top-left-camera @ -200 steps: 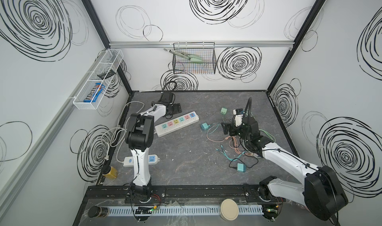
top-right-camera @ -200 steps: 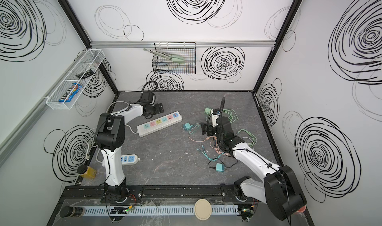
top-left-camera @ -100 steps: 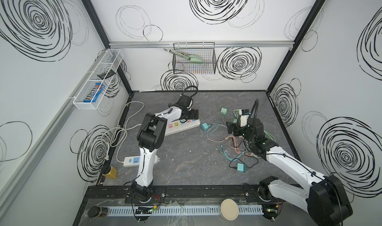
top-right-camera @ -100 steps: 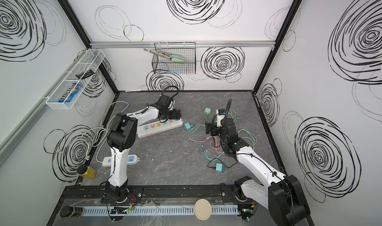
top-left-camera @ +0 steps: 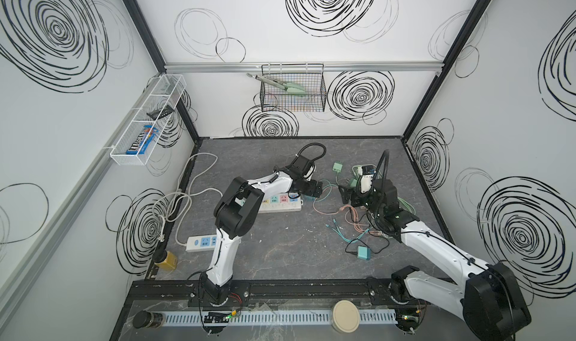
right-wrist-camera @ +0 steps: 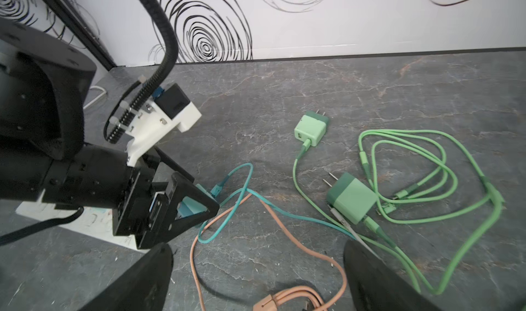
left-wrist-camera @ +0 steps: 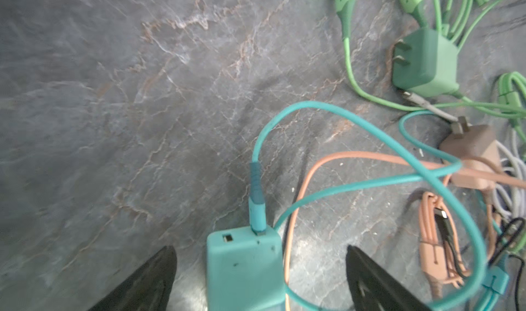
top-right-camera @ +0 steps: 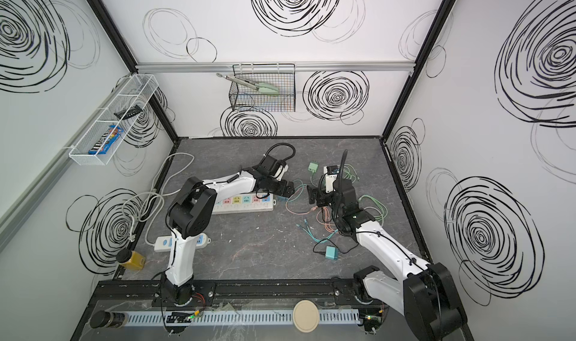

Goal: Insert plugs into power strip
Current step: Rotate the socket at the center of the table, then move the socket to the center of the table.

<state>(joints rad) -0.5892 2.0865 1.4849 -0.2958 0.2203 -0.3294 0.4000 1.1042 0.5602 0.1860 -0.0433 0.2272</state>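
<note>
The white power strip (top-left-camera: 282, 204) (top-right-camera: 246, 204) with pastel sockets lies mid-table, half under my left arm. My left gripper (top-left-camera: 312, 189) (left-wrist-camera: 259, 248) is open at the strip's right end. A teal plug (left-wrist-camera: 244, 269) lies between its fingers, untouched, with its cable looping away. My right gripper (top-left-camera: 346, 193) (right-wrist-camera: 257, 255) is open over a peach cable, holding nothing. Near it lie a dark-green plug (right-wrist-camera: 351, 198) and a mint plug (right-wrist-camera: 310, 130) (top-left-camera: 337, 167). A pink plug (left-wrist-camera: 472, 150) sits in the cable tangle. Another teal plug (top-left-camera: 363, 252) (top-right-camera: 331, 252) lies nearer the front.
Tangled green, peach and teal cables (top-left-camera: 358, 224) spread under the right arm. A second white strip (top-left-camera: 202, 241) and its looped white cord (top-left-camera: 174, 199) lie at the left, beside a yellow jar (top-left-camera: 166, 258). A wire basket (top-left-camera: 293, 90) hangs on the back wall.
My left gripper has swept from behind the strip's middle to its right end, over the teal plug. The strip's right end has swung toward the front. The right arm has barely moved.
</note>
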